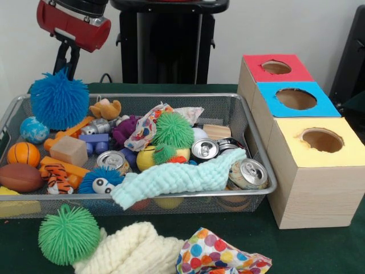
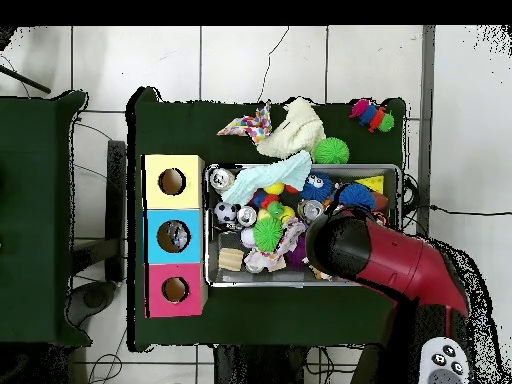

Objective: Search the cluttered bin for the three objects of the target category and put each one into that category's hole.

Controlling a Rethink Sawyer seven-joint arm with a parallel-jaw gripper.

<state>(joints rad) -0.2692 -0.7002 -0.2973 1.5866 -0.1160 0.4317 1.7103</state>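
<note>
held: big blue spiky rubber puffer ball (image 1: 59, 101), upper left of front view, above wire mesh bin (image 1: 239, 108) rim | gripper (image 1: 67, 73) black fingers pinching its top spikes | do well: lift clear of bin wall, carry steadily toward blue-topped wooden box hole (image 1: 296, 98), upper right; soft spikes may slip

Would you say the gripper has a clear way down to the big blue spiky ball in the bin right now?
It needs none: the gripper already holds the blue spiky ball by its top spikes, above the clutter in the mesh bin.
</note>
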